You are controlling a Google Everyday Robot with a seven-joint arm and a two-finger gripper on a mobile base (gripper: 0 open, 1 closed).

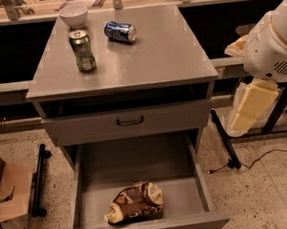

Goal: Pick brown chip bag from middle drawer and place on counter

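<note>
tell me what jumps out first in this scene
The middle drawer stands pulled out, with the brown chip bag lying crumpled near its front. On the counter above, a green soda can stands upright beside a blue soda can on its side, with a white bowl behind them. The gripper hangs at the right edge, beside the cabinet and far from the bag.

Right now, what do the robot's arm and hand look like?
The arm is a rounded white shell with small dark vent slits, at the right edge. Under it sits the hand, a pale cream, blocky piece. No markings or cables show on either.
</note>
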